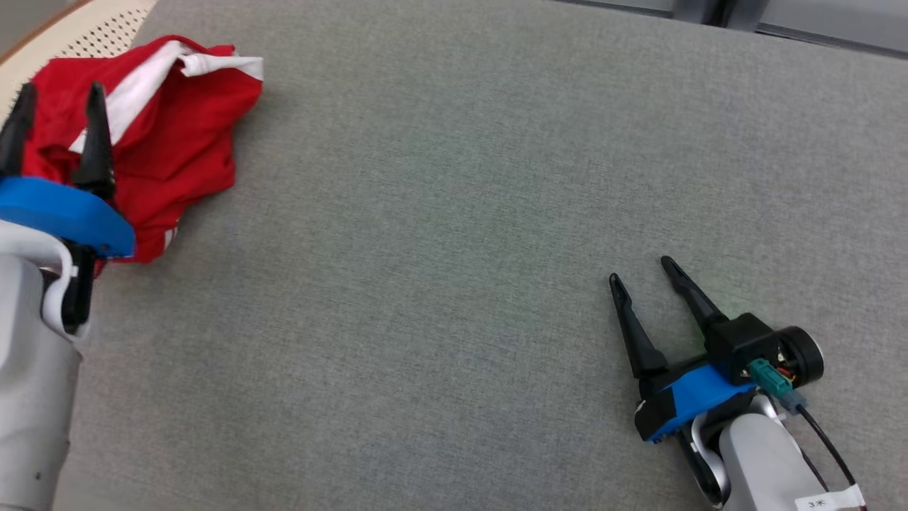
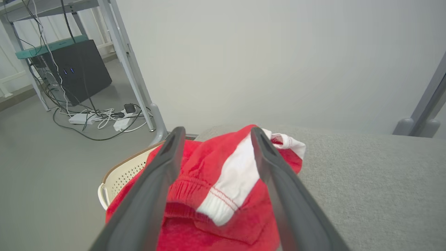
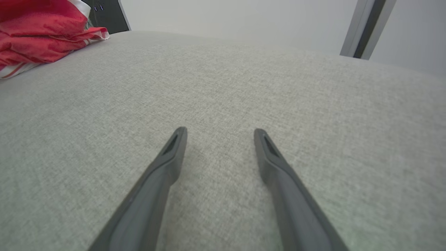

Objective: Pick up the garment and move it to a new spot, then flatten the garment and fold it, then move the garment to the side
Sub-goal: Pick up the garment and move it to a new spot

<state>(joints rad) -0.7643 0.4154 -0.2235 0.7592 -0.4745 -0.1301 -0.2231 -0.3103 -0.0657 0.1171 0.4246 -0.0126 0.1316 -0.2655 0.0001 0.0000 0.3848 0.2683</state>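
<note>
Left pincer, upper left: released, poised over crumpled red garment at upper left of grey desk. Right pincer, lower right: released, empty. Pick-up step in hand; next calls for lowering and clenching on cloth. Left wrist view adds pale perforated basket, probably under garment's edge.
</note>
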